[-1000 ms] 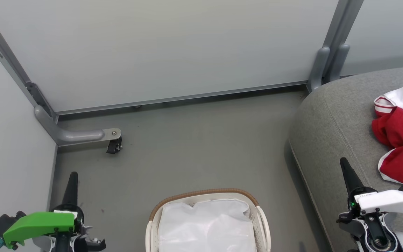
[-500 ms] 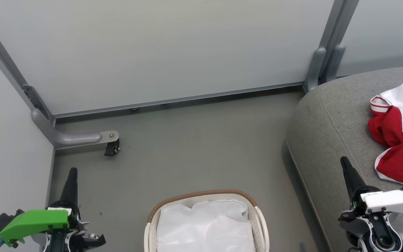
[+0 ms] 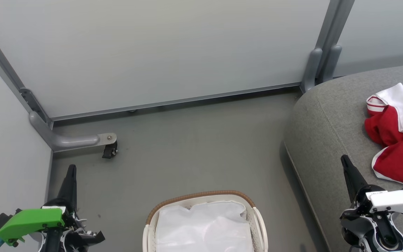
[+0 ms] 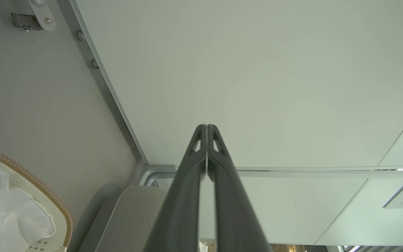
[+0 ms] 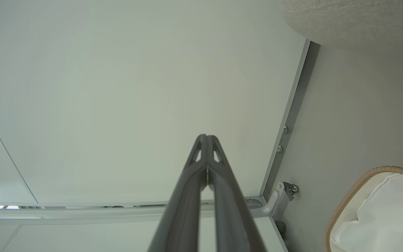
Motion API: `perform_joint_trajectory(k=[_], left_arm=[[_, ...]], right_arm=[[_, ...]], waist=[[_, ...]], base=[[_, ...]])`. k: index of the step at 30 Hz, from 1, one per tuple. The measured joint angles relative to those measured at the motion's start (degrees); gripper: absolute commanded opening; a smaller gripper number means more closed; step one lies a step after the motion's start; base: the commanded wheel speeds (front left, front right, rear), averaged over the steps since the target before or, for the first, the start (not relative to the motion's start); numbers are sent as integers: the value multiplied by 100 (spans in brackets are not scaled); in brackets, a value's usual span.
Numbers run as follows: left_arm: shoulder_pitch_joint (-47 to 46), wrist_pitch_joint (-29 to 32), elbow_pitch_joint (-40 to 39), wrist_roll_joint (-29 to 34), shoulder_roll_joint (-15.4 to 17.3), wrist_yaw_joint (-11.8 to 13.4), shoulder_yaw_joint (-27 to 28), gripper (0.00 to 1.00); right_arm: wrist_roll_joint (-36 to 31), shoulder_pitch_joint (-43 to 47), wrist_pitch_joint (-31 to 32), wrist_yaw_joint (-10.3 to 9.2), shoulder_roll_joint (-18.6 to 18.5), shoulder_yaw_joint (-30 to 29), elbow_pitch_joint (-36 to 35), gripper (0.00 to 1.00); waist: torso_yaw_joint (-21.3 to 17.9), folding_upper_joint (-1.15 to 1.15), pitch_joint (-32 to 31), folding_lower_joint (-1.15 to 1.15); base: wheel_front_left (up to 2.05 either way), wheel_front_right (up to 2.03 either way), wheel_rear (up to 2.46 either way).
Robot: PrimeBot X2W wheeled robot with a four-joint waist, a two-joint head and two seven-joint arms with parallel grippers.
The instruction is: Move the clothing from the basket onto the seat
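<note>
Fingers (image 3: 69,185) pressed together, the left pincer (image 3: 71,170) points up the head view at the lower left, over the grey floor (image 3: 194,140) and close to the left wall panel (image 3: 9,147). It holds nothing. The right pincer (image 3: 345,161) stands at the lower right, likewise closed and empty, its tip seen against the seat (image 3: 327,115). In each wrist view the two fingers meet at the tips.

The clothing (image 3: 395,140), red with white trim, lies crumpled on the seat at the right, apart from the right pincer. The basket (image 3: 198,196) stands on the floor between the two arms, low in the middle, with a white liner (image 3: 203,227) in it. Open floor runs from its rim to the back wall. A castor (image 3: 109,151) on a grey bracket stands near the left corner.

The clothing runs off the right edge, and the basket's near half is cut off at the bottom. The liner hides the basket's inside.
</note>
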Motion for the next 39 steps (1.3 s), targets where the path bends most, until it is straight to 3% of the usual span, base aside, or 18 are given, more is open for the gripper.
perform_joint_trajectory(k=[39], left_arm=[[-33, 47, -22, -147, -8, 0, 26, 0]], right_arm=[[160, 2, 47, 0, -2, -12, -15, 0]], waist=[[-17, 0, -10, 0]], base=[[0, 0, 0]])
